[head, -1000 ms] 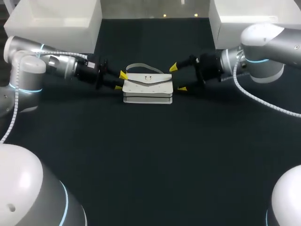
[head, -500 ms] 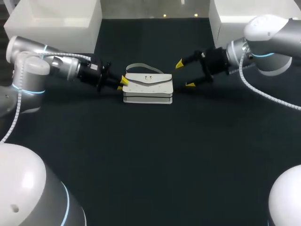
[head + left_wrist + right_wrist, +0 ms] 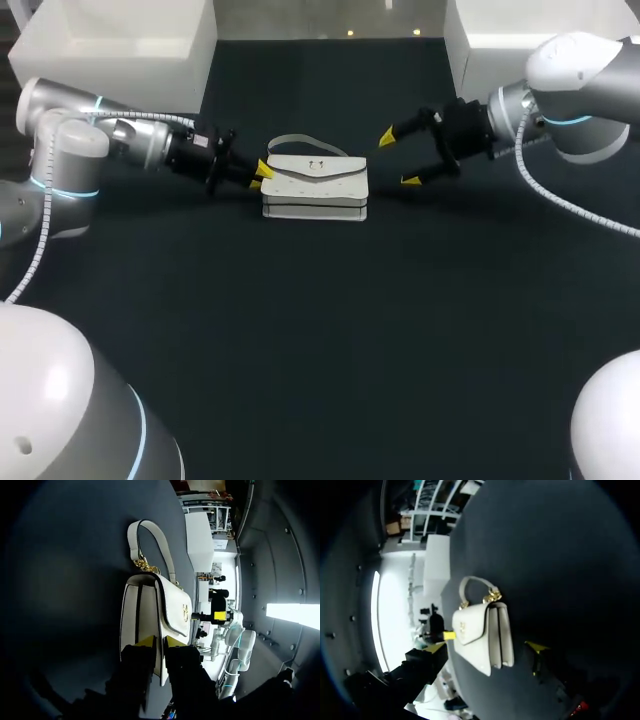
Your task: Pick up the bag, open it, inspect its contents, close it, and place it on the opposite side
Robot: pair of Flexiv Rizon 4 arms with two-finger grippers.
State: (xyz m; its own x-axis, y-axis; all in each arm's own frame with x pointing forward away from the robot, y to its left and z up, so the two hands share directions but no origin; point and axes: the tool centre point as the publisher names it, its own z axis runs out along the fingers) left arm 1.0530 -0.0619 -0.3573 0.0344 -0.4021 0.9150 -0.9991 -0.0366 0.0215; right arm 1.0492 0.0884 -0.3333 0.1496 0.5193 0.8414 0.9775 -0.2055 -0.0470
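left pincer [image 3: 259, 176]: pressed close together on the near end of the bag [image 3: 314, 185]; in the left wrist view a white edge of the bag runs between the two yellow tips, so we judge it is pinching the bag.
right pincer [image 3: 398, 159]: spread wide, holding nothing, apart from the bag's other end.
bag: it rests on the bench [image 3: 320, 330], between our two pincers, with its flap down and its handle [image 3: 305, 140] arched on the far side.
change on the left: over the last second the tips have drawn in from a wider stance beside the bag to a narrow pinch at its end.
change on the right: the pincer sat just beside the bag's end a second ago; it has since backed away toward its own side, staying spread.
bag since then: it has not shifted on the bench, and the flap is as shut as before.
meaning for the task: we judge that the left arm has taken the hold and the right has let it, so the pick-up is only starting; the bag is not yet lifted or opened.
risk: a pinch on one thin edge may let the bag swing or slip when we raise it.
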